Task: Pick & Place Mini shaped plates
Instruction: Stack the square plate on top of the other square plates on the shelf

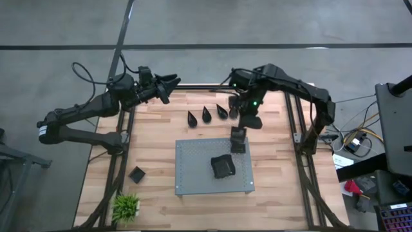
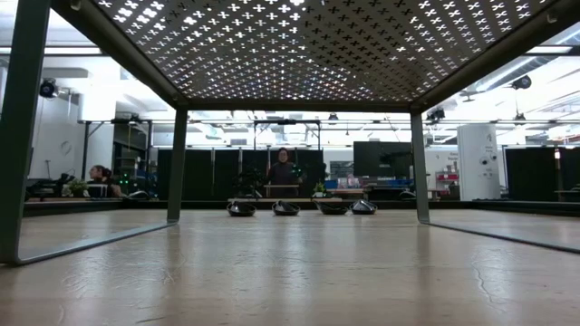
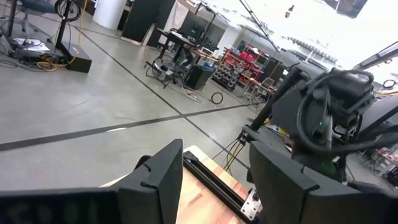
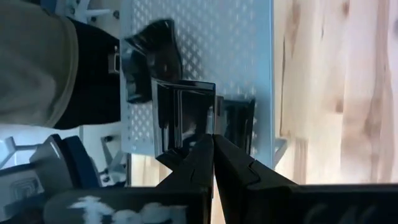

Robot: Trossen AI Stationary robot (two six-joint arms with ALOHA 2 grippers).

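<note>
Pinched together right at the right wrist camera: two dark fingers (image 4: 239, 168) of the right gripper (image 4: 213, 140), closed on the raised rim of a square plate (image 4: 183, 115), glossy black. White marking on the gripper body, too blurred to read.

Seen from above, right gripper (image 1: 238, 136) and held square plate (image 1: 238, 143) over the back edge of the grey perforated board (image 1: 193, 171); whether touching the board or raised above it, cannot tell. Nearer the middle of the board, a pile of black plates (image 1: 223, 166), also seen past the held plate from the wrist (image 4: 152, 56).

Behind the board, on the wooden table (image 1: 277, 187), a row of teardrop plates (image 1: 206, 115), tips pointing away from the board; four counted from table height (image 2: 285, 208), side by side, apart from one another. Off the board's left side, a lone square plate (image 1: 136, 174); nearer the front corner, a small green plant (image 1: 126, 206).

Left gripper (image 1: 172, 84) parked beyond the table's back left corner, fingers (image 3: 161, 180) partly open, nothing between them.

Far across the room, a person (image 2: 285, 168) standing.
</note>
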